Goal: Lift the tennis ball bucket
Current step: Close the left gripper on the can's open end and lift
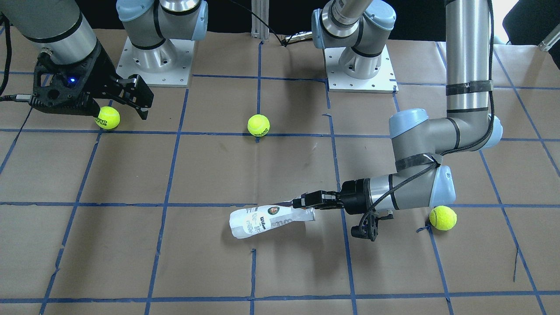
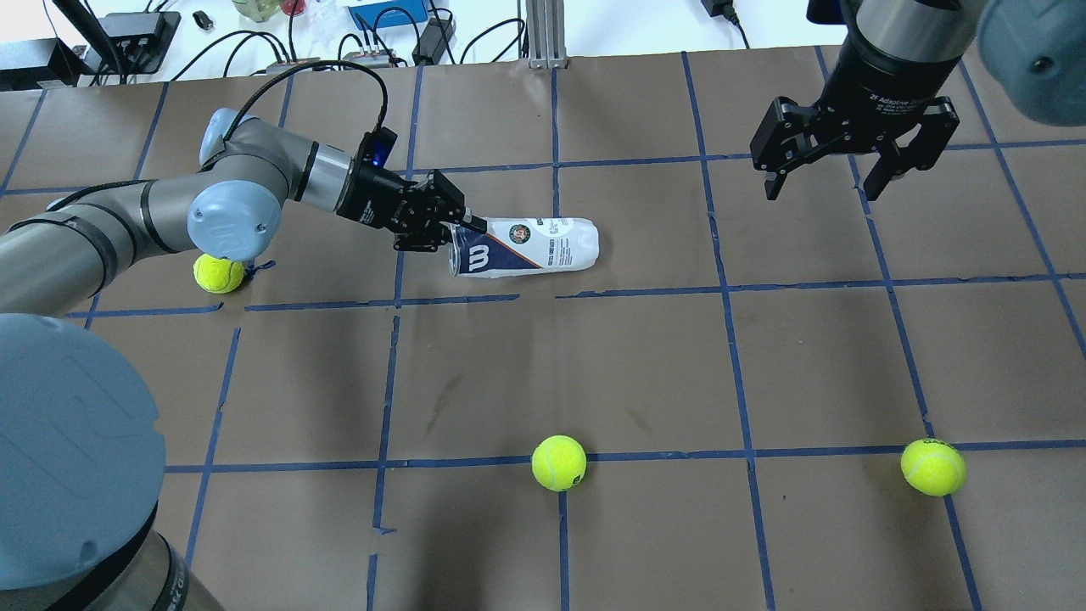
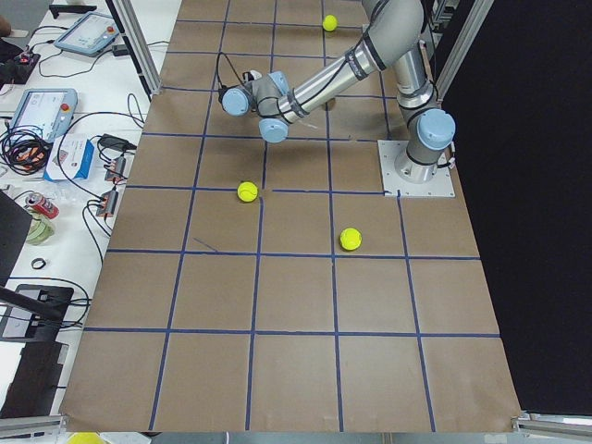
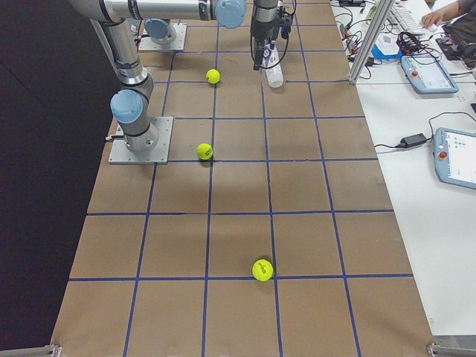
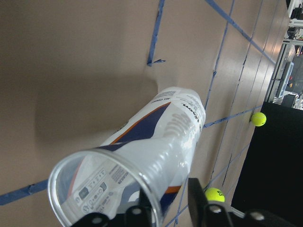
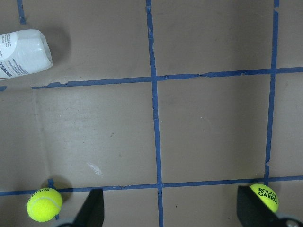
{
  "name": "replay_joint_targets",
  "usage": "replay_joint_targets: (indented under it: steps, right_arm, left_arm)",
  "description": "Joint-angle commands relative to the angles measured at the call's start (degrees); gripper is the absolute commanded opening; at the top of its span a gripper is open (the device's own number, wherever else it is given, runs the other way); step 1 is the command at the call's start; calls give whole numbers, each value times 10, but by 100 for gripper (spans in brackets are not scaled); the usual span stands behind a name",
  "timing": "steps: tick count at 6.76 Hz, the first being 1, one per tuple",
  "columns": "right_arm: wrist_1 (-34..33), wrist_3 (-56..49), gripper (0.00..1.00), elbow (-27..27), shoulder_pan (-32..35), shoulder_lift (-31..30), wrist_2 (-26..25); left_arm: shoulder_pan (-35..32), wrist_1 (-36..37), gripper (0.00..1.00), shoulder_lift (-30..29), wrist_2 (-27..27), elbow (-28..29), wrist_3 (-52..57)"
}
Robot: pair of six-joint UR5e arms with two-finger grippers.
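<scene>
The tennis ball bucket [image 2: 534,246] is a clear tube with a white and navy Wilson label, lying on its side at the far middle of the table. It also shows in the front view [image 1: 262,221] and the right wrist view [image 6: 23,52]. My left gripper [image 2: 450,233] reaches in at a slant and is shut on the rim of the tube's open end. In the left wrist view the rim of the bucket [image 5: 151,156] passes between the fingers of the left gripper [image 5: 165,208]. I cannot tell whether the closed end touches the paper. My right gripper [image 2: 840,174] is open and empty, high at the far right.
Five loose tennis balls lie on the brown paper: one under my left elbow [image 2: 219,273], one at the near middle [image 2: 558,462], one at the near right [image 2: 933,467], one farther out on each side. Both arm bases [image 1: 153,65] stand at the robot's edge.
</scene>
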Motion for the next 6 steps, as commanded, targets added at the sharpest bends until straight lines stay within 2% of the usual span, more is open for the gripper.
replay_joint_targets:
  steps: [1,3,5,6]
  right_arm:
    - [0,0,100,0,0,0,0]
    - [0,0,100,0,0,0,0]
    - [0,-1,100,0,0,0,0]
    - [0,-1,100,0,-1,1,0]
  left_arm:
    - [-3,-1,0,25,-7,1,-15]
    - [-11,-1,0,45,-12,8,-52]
    - [-30,-9,0,105,-5,51,-145]
    - [-52,-8,0,125,95,71,-161]
